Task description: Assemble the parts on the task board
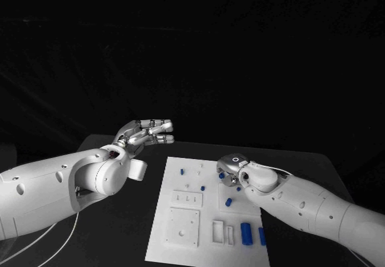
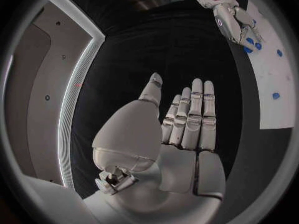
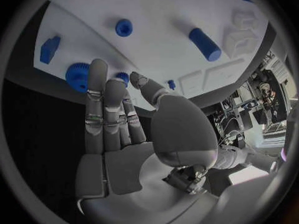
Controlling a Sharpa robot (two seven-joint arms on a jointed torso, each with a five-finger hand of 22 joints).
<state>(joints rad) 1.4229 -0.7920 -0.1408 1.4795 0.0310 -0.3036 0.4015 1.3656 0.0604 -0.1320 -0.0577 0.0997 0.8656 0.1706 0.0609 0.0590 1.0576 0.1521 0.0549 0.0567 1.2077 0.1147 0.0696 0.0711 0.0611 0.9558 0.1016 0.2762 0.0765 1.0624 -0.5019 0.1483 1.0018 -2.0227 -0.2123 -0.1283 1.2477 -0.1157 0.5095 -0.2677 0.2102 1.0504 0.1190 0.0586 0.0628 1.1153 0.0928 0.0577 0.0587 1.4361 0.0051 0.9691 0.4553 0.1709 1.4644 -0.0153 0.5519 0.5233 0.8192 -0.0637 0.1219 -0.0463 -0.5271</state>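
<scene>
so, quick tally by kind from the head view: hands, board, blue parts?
Silver many-fingered hands: 2 (left hand, right hand)
White plate task board: 1
Small blue parts: 8 visible; the right hand may hide more
Total: 11

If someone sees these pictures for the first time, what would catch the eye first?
The white task board stands out sharply in the middle of the black table, with small blue parts scattered on it. The right hand hangs over the board's far right side, fingers apart and holding nothing. The left hand is raised beyond the board's far left corner, also empty.
</scene>
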